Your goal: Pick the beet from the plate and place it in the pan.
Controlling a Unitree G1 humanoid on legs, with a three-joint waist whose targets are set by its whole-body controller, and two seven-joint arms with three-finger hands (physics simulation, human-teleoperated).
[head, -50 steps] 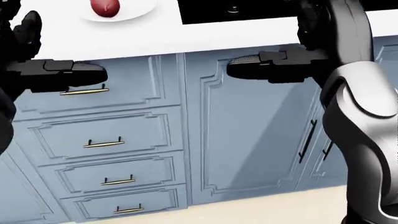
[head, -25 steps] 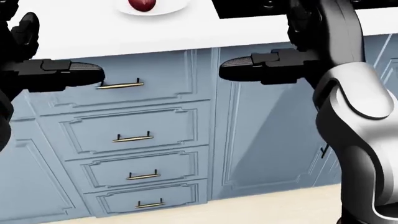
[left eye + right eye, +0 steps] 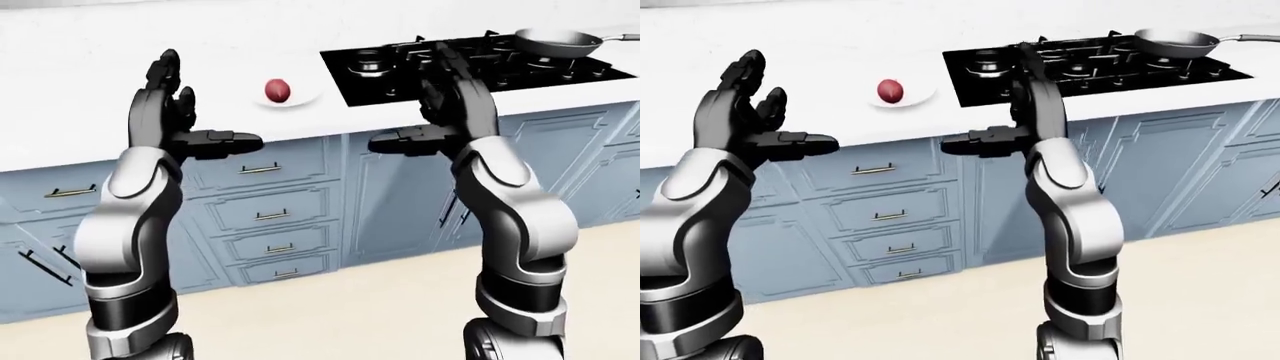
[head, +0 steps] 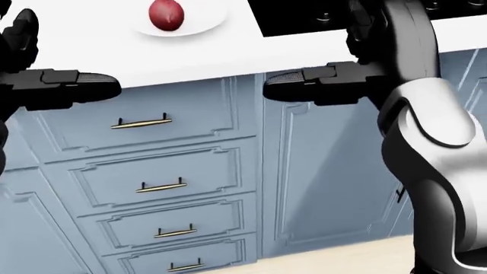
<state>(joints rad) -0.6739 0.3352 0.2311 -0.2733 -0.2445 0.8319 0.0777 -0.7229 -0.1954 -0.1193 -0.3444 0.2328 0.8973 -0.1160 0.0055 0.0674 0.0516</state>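
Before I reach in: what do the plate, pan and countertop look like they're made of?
The plate looks like glazed white ceramic: plain, smooth, shallow rim. The pan reads as metal, grey with a soft sheen and a slim handle; any coating can't be told. The countertop is uniform matte white, possibly stone or laminate; the render leaves that open.

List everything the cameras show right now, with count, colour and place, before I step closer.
beet: one, dark red, on the plate, left of the stove in the left-eye view.
plate: one, white, on the counter.
pan: one, grey, on the stove's top right burner.
stove: one, black, set into the counter at right.
counter: one, white, across the top.
drawers: a stack, blue with brass handles, below the plate.
floor: beige, along the bottom.
left hand: one, black, open, raised, empty.
right hand: one, black, open, raised, empty.
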